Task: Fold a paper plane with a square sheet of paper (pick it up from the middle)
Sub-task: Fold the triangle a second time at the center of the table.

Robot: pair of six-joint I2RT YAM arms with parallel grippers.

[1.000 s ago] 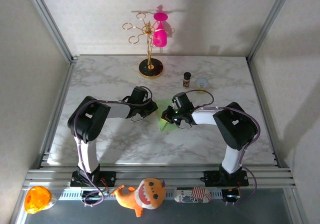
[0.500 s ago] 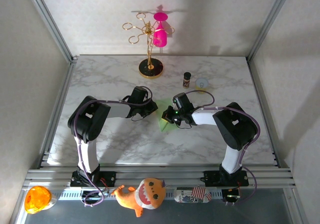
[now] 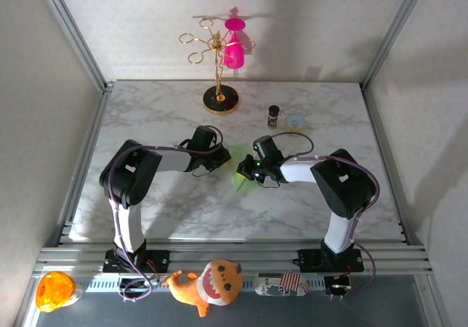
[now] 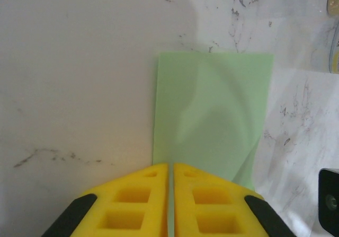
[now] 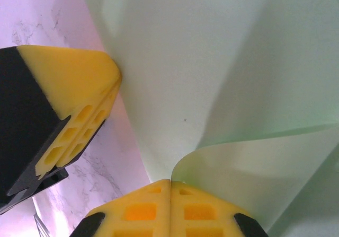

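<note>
The pale green sheet of paper point(image 3: 239, 175) is folded and held by my right arm at mid-table, narrowing to a point toward the near side. My left gripper point(image 3: 223, 156) is slightly open at its left edge; in the left wrist view the sheet point(image 4: 212, 115) runs out flat beyond the nearly closed yellow fingertips point(image 4: 171, 166). My right gripper point(image 3: 246, 169) is shut on the sheet's right side. In the right wrist view a curled flap of the paper point(image 5: 212, 62) rises from its closed tips point(image 5: 170, 182), with the left gripper's yellow fingers point(image 5: 79, 88) touching the sheet at the left.
A gold stand point(image 3: 219, 56) with a pink cup rises at the back centre. A small dark bottle point(image 3: 273, 115) and a pale round cup point(image 3: 295, 121) sit behind the right gripper. A plush toy point(image 3: 208, 283) and an orange object point(image 3: 55, 289) lie below the table's near edge.
</note>
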